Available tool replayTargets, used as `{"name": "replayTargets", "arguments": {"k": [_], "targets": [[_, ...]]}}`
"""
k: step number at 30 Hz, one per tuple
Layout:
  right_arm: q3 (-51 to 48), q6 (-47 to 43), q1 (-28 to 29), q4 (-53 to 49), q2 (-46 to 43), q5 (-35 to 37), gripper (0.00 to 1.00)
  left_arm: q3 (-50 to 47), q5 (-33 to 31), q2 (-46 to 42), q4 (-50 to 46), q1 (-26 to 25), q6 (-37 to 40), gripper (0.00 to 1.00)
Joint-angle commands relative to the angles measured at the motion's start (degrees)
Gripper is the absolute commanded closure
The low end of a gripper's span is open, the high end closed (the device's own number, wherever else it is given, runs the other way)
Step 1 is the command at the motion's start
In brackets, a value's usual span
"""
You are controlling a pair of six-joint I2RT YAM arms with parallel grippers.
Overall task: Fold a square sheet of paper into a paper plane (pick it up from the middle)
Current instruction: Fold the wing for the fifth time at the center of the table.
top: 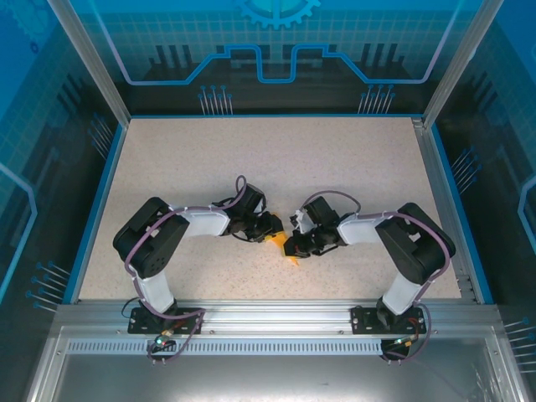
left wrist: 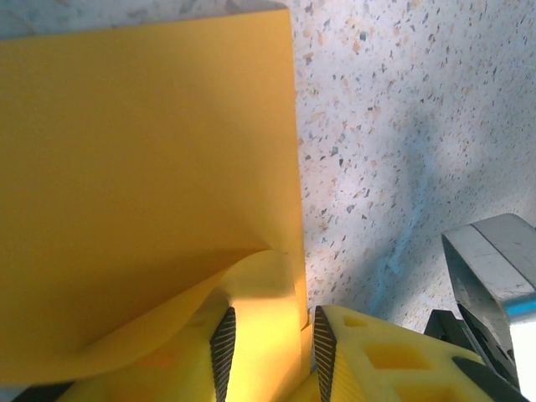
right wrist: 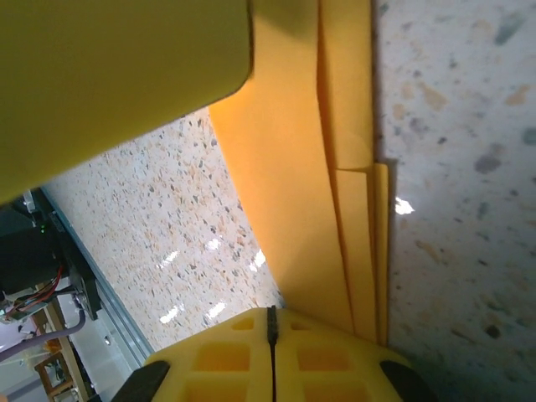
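One folded orange sheet of paper (top: 292, 259) lies on table (top: 335, 167), middle near edge, between two pincers. Left pincer (left wrist: 272, 339) spread a little, paper flap curling up between fingers. Right pincer (right wrist: 270, 327) pressed together, just beside folded layers.

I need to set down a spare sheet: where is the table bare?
Bare: the far half of the table, up to the back rail. Crowded: near middle, where the left gripper and right gripper meet at the orange paper.
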Motion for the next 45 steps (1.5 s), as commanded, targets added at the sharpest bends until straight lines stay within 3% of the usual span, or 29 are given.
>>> {"name": "replayTargets", "arguments": {"k": [1,7,15,24,36,45], "targets": [[-3.9,-1.01,-1.26,-3.64,-1.04,0.58,0.93,0.28,-2.94,2.76,-3.56,0.8,1.37,0.64],[-6.19,-2.23,-1.91,-5.98,-4.18,0.32,0.91,-0.02,-3.0,3.04,-3.64,1.36,1.39,0.64],[-10.39,-3.47,-2.54,-12.52,-8.39,5.27,0.9,-0.17,-2.54,2.95,-3.5,1.76,1.36,0.64],[-4.29,-2.46,-2.54,-12.32,-18.87,3.43,0.92,-0.24,-1.88,2.04,-3.51,1.74,1.79,0.64],[3.74,5.45,0.21,2.1,-3.23,-0.67,0.91,0.03,-1.47,1.66,-3.31,1.77,1.59,0.64],[2.79,0.94,-0.97,-4.44,2.34,4.47,0.94,0.78,-0.57,1.18,-3.25,1.79,2.92,0.62]]}}
